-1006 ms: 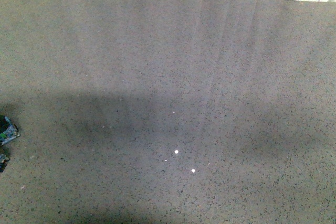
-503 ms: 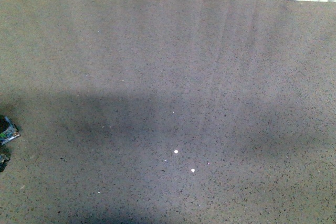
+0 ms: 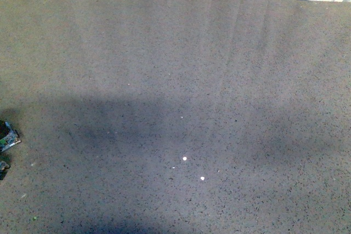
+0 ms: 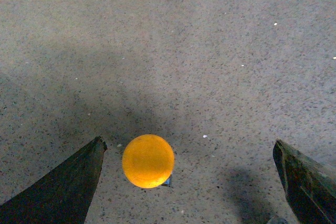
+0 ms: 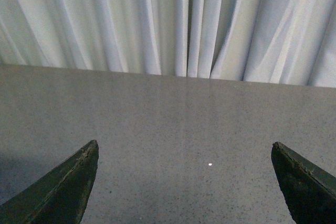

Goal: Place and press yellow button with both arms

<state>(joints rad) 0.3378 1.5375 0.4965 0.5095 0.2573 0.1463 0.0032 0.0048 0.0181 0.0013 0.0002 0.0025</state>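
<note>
The yellow button is seen on the worktop inside the wide-spread left hand, untouched. The right hand is held wide too.

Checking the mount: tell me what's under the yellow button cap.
A corner of its base shows beneath the yellow button, on the table; the rest is hidden.

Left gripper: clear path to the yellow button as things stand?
Probably yes. The left gripper is open over the table. The yellow button stands between its fingers, nearer one of them but apart from both, and nothing else shows around it.
</note>
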